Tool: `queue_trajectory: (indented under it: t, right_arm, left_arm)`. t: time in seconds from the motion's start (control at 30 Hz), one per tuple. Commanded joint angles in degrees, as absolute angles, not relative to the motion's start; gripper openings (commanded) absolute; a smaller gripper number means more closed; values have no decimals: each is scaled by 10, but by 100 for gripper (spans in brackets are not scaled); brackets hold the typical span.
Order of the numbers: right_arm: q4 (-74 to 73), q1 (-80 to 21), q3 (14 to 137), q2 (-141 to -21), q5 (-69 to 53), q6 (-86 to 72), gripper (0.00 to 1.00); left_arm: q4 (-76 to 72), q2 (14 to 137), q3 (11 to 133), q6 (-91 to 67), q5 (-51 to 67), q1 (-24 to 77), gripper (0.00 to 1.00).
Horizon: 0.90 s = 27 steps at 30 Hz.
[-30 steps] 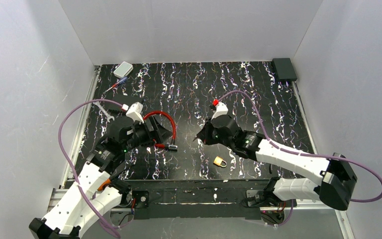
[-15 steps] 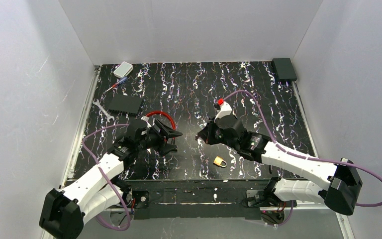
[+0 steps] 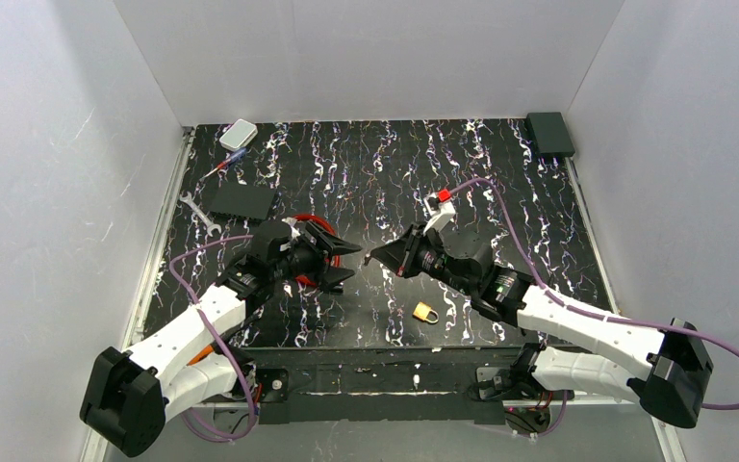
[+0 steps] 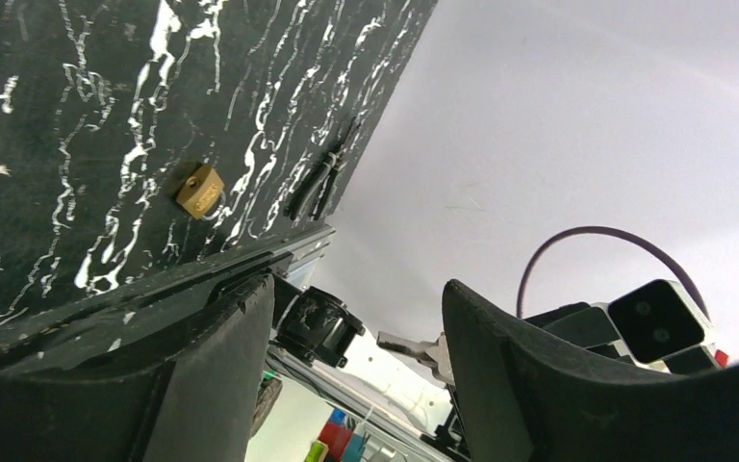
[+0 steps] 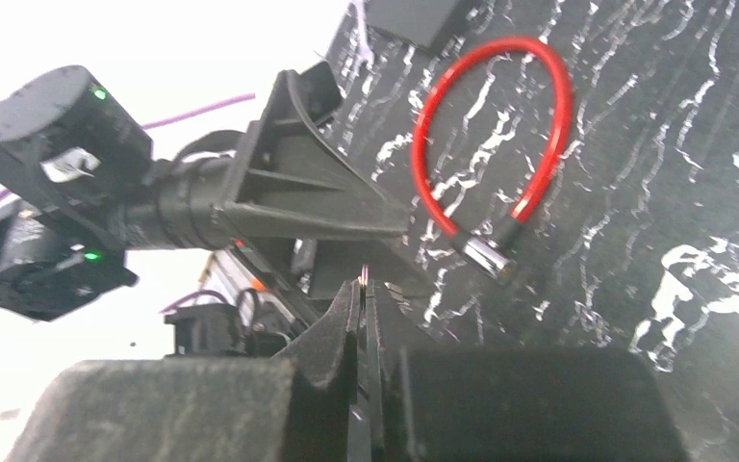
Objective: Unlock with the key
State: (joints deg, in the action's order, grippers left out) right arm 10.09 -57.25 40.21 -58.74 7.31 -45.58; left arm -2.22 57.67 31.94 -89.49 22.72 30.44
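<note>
A small brass padlock [image 3: 425,312] lies on the black mat near the front edge; it also shows in the left wrist view [image 4: 199,190]. My right gripper [image 3: 375,258] is shut on a thin silver key [image 5: 364,277] and holds it above the mat, pointing left. The key's blade [image 4: 412,345] shows in the left wrist view between my left fingers. My left gripper [image 3: 346,263] is open and empty, facing the right gripper, tips almost meeting it. Both grippers are behind and left of the padlock.
A red cable loop [image 3: 316,224] lies under the left gripper and shows in the right wrist view [image 5: 539,115]. A black box [image 3: 241,200], a wrench [image 3: 197,212], a screwdriver [image 3: 226,164] and a white box [image 3: 239,133] are at back left. A black box [image 3: 549,133] sits at the back right corner.
My left arm has swung right and lowered, bringing its open gripper up to the right gripper. The right gripper has shifted slightly left with the key. The padlock has not moved.
</note>
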Motion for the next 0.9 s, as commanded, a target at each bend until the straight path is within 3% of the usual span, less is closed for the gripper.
queue_trajectory:
  t: [0.0,0.87]
  right_arm:
    - [198,-574,397,-578,66,-489,1]
    - [212,-574,405,-624,44,-508,1]
  left_arm:
    - [-28,566,350,-905,234,309,62]
    - [-35,546,367,-913,221,315,56]
